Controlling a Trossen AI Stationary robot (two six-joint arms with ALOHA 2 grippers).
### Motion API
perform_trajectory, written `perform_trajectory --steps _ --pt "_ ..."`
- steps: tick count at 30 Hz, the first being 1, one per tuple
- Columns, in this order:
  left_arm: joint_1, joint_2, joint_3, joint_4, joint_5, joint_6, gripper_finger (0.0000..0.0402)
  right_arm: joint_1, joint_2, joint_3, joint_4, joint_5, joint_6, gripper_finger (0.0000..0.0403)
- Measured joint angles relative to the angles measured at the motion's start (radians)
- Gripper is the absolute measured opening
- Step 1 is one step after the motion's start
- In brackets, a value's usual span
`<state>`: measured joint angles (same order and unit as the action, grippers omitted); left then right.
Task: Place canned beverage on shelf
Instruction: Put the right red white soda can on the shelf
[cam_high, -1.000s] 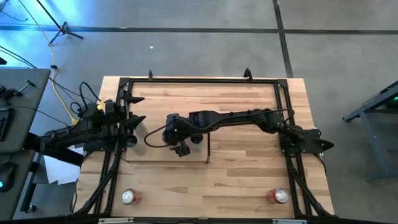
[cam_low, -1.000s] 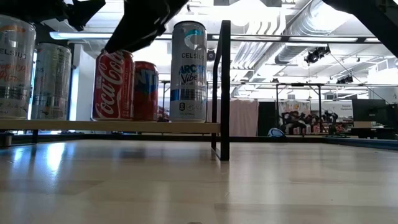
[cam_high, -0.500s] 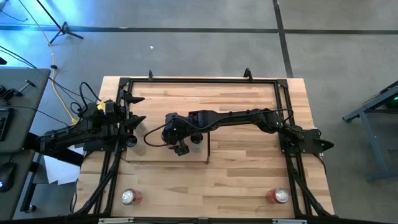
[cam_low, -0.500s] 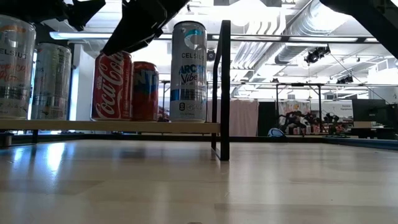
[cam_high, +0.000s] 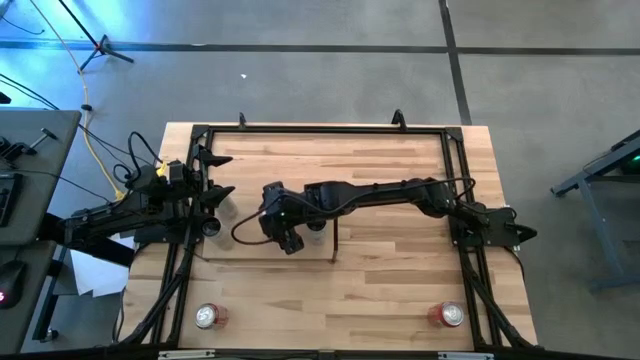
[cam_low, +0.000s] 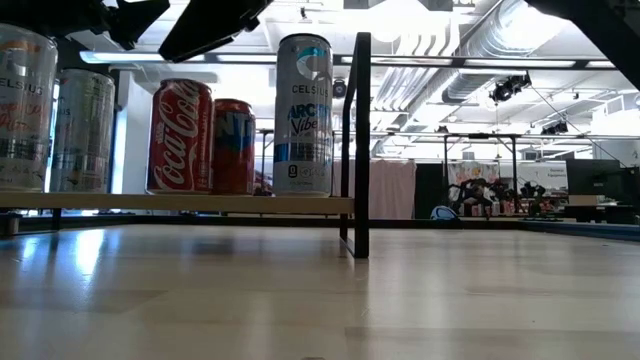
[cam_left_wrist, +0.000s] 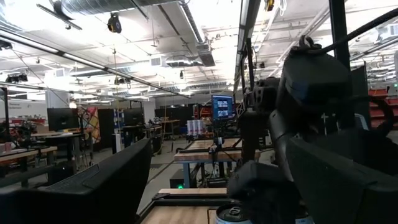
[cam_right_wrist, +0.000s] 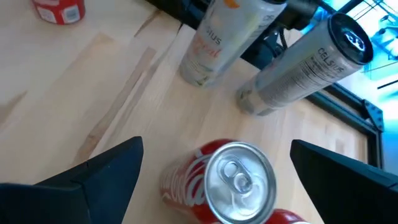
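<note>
Right tool (cam_high: 289, 240) open, empty, hovers above red cola can (cam_right_wrist: 217, 183) on shelf (cam_high: 245, 247). Around it on shelf: second red can (cam_low: 234, 146), three tall silver cans (cam_low: 303, 115). Left tool (cam_high: 215, 200) open at shelf's left end. Two more red cans (cam_high: 207, 317) on counter (cam_high: 400, 290) front edge.

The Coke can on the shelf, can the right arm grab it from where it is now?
Probably yes. The right gripper hangs open right above the Coke can, one finger on each side, nothing between them. The tall cans stand farther off on the shelf, apart from it.
</note>
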<state>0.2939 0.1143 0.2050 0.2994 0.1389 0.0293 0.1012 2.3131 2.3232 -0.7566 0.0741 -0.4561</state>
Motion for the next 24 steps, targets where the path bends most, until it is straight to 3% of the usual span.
perform_trajectory --steps 14,24 --pt "0.000 0.000 0.000 0.000 0.000 0.000 0.0346 -0.047 0.016 0.003 -0.008 -0.005 0.040 0.0394" --pt "0.000 0.000 0.000 -0.001 0.000 0.000 0.0346 -0.064 0.043 0.002 -0.037 -0.080 0.093 0.0394"
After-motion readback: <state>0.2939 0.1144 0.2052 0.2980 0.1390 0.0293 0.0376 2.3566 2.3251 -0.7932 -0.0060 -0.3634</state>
